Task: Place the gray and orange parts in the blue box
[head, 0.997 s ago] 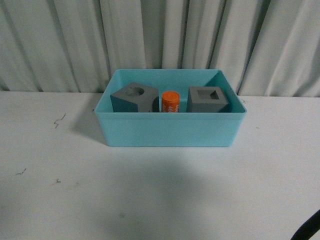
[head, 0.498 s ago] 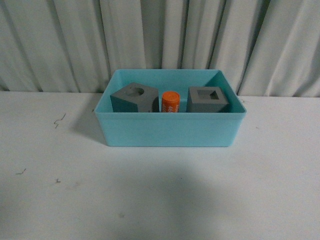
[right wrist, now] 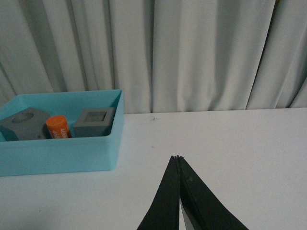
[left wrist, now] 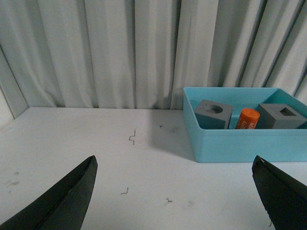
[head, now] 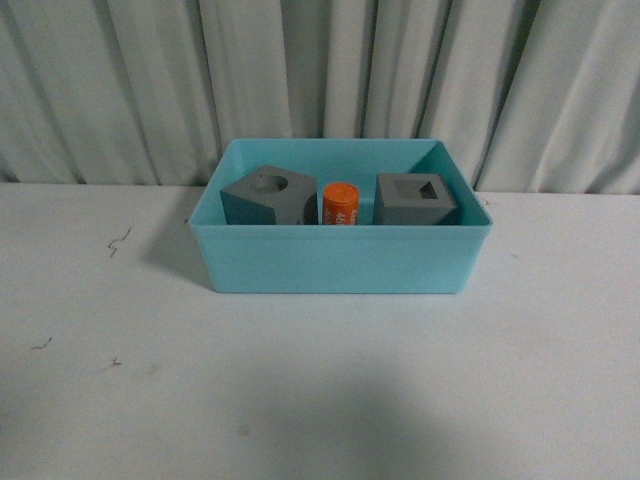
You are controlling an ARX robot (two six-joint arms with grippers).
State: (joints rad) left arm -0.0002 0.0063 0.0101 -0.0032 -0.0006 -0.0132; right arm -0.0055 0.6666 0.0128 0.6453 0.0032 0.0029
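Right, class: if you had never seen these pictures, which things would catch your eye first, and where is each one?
The blue box stands out first, at the back of the white table before the curtain. Inside it an orange cylinder sits between two gray cubes, one with a round hole, one with a square hole.

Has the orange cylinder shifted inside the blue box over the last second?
No. In the front view the orange cylinder stands between the two gray cubes, in the same spot against the blue box near wall as before.
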